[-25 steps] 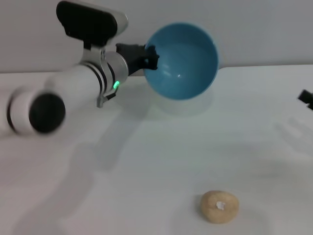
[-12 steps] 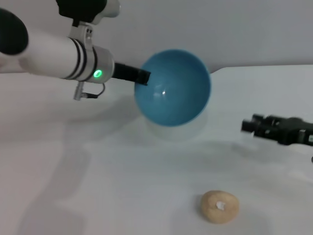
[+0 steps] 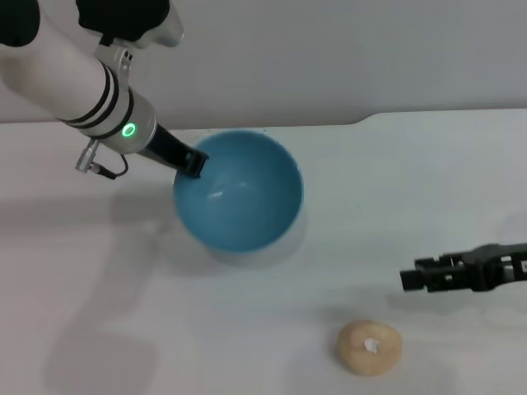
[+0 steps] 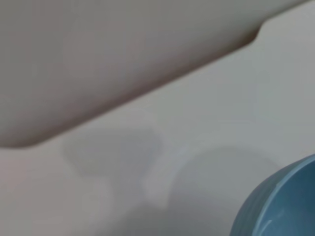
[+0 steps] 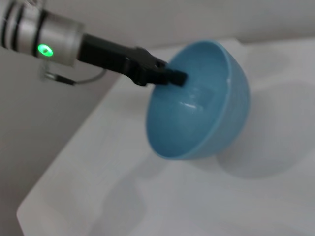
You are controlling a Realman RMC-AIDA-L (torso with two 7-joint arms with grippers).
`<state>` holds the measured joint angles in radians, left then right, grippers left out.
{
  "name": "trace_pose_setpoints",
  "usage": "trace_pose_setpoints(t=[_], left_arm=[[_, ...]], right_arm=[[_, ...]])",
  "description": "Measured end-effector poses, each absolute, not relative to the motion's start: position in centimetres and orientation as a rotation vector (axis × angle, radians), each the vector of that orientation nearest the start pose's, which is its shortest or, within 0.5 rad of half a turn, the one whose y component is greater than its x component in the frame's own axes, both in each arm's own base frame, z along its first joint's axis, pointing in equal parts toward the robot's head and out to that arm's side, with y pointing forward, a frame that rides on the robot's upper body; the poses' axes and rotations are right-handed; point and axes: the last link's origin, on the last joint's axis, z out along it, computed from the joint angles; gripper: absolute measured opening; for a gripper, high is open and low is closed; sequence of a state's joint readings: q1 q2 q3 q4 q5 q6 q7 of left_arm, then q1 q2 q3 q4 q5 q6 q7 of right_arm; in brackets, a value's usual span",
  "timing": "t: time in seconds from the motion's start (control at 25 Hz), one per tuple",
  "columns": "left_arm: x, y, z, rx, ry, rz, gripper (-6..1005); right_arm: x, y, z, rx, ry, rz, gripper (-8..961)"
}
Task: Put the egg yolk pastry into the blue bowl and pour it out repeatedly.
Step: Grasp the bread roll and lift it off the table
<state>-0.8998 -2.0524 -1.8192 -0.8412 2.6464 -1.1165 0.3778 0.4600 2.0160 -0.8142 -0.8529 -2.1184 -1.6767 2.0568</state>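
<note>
The blue bowl [image 3: 239,191] is held clear of the white table [image 3: 395,189] at the far centre-left of the work area. It is tilted, with the opening turned upward and toward the robot. The interior is plain and glossy, and nothing lies in it; the head view and the right wrist view both show a bare inner wall with small highlights only. A soft shadow lies on the table beneath the bowl.

The left gripper [image 3: 196,162] reaches in from the upper left and its jaws are closed on the bowl rim at the side nearest the left arm. In the right wrist view the same gripper [image 5: 170,74] pinches the rim edge, one dark finger inside the bowl wall. A green ring light glows on the left wrist.

The egg yolk pastry [image 3: 370,347] rests on the table near the front edge, well apart from the bowl, outside any container. It is pale tan with a small white spot on top.

The right gripper [image 3: 409,279] hangs low over the table at the right, just beyond the pastry and not touching it. Its jaws carry nothing; how wide they stand cannot be told.
</note>
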Motion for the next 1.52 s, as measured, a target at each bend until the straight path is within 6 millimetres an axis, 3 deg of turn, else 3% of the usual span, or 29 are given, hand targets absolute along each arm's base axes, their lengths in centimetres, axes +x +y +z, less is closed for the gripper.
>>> trace_pose_setpoints(t=[0.2, 0.4, 0.88, 1.52], left_arm=[[-16.5, 43.2, -2.8, -2.360, -1.096, 0.400, 13], [-16.4, 43.1, -3.0, -2.370, -1.089, 0.409, 13], [-16.2, 43.0, -3.1, -2.374, -1.091, 0.399, 13], [-16.1, 43.2, -3.1, -2.373, -1.076, 0.391, 13]], right_arm=[[28.4, 31.5, 3.8, -2.646, 1.514, 0.241, 592], [28.2, 32.4, 3.9, -2.635, 1.515, 0.113, 586], [27.1, 33.6, -1.1, -2.663, 1.419, -0.123, 573], [25.5, 34.1, -5.9, -2.726, 1.392, -0.215, 555]])
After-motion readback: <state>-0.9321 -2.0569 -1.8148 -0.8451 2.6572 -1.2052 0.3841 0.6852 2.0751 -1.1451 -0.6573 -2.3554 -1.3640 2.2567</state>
